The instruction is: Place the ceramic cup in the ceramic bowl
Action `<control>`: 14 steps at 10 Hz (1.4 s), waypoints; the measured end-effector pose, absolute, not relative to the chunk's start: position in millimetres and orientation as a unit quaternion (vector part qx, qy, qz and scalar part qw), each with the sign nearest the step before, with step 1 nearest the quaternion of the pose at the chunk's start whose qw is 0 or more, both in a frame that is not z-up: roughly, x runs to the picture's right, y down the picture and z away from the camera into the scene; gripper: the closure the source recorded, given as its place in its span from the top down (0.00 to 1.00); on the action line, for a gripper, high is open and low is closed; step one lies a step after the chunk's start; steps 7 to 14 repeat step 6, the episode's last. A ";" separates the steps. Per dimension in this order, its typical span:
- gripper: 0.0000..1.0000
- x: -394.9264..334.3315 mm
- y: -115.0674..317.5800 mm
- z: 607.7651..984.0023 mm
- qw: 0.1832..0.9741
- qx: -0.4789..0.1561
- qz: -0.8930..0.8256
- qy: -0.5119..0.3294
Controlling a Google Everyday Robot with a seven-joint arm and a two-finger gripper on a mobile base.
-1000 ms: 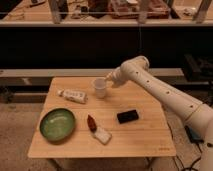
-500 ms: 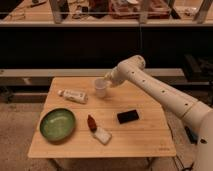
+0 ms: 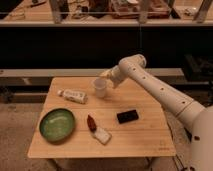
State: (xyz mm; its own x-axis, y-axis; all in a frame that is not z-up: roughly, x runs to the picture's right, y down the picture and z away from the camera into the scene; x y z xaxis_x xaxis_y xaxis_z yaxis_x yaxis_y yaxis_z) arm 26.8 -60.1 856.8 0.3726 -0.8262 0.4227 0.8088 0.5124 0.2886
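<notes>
The white ceramic cup (image 3: 100, 88) is upright at the back middle of the wooden table (image 3: 145, 137). My gripper (image 3: 105, 80) reaches in from the right and is at the cup's upper right side, opening. The cup is at or just above the tabletop. The green ceramic bowl (image 3: 57, 124) sits empty near the table's front left, well to the left of and in front of the cup.
A white bottle (image 3: 72, 95) lies on its side left of the cup. A red and white packet (image 3: 96, 129) lies right of the bowl. A black flat object (image 3: 127, 116) lies right of centre. Dark shelving stands behind the table.
My arm's elbow has swung a little left and up. The cup stays at the gripper and has hardly shifted, perhaps a touch higher.
</notes>
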 end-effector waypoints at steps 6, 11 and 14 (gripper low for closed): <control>0.80 31.3 -61.7 868.3 0.748 -0.001 -0.581 -0.322; 0.80 31.3 -61.7 868.3 0.748 -0.001 -0.581 -0.322; 0.80 31.3 -61.7 868.3 0.748 -0.001 -0.581 -0.322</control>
